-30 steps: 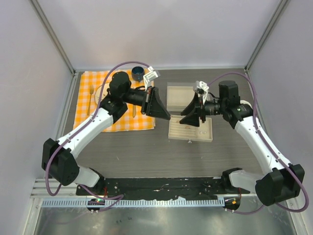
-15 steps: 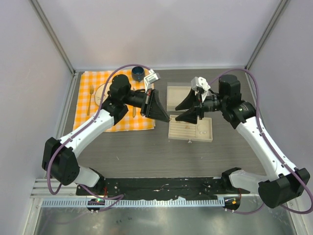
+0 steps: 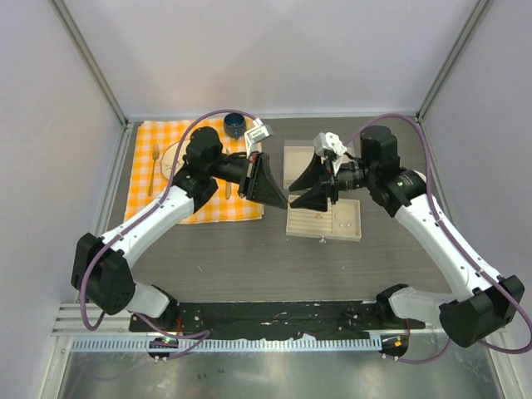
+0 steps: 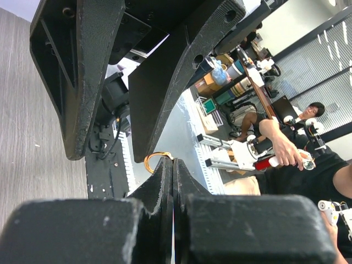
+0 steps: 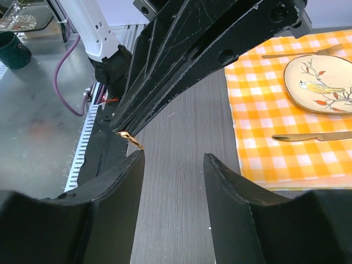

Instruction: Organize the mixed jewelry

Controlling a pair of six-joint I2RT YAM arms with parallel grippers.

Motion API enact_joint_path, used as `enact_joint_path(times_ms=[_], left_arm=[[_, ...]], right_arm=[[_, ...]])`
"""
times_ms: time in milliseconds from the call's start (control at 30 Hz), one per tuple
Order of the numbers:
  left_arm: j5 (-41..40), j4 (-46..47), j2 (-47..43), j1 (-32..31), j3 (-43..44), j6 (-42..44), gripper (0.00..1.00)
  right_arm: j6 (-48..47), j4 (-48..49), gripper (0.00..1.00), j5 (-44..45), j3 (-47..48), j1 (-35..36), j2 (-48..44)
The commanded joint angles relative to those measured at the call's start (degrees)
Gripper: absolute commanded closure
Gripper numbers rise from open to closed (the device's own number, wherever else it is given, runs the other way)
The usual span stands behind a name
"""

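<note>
Now I am at the hand-over: my left jaws clench a small gold ring [image 4: 154, 154] in the air beside the beige trays [image 3: 312, 224], and my released right jaws must next close on it gently, I judge.

A gold ring [image 4: 155, 158] — pinched between the closed left fingers [image 4: 158, 190].

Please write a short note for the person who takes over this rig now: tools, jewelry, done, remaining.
Left tool: shut on a gold ring, in the air beside the near tray.
Right tool: open, empty, tips facing the ring.
In the near tray: a few tiny pieces.
Done: ring picked up.
Left to do: probably pass or place the ring, then sort the rest.
</note>
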Motion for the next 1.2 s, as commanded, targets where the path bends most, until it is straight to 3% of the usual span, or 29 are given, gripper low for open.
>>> enact_joint_path(times_ms=[0,333,667,1167], left_arm=[[1.04,2.45,-0.76,0.17,-0.34,-0.60,1.00],[1.30,2.80,-0.24,0.26,-0.16,-0.51,1.00],[1.56,2.62,-0.76,0.70,-0.51,0.02,1.00],[1.74,2.97,-0.85,0.70,-1.13,0.19,1.00]], right_arm=[[-0.13,1.34,0.48,-1.28,2.71,0.80,-0.81],[-0.91,-0.41,0.52,-2.25,2.44,1.68,-2.13],[-13.66,-15.35,0.55,3.28,4.99,1.59,-3.54],[-12.35,-14.04,0.52,2.76,7.54,3.43,-1.08]])
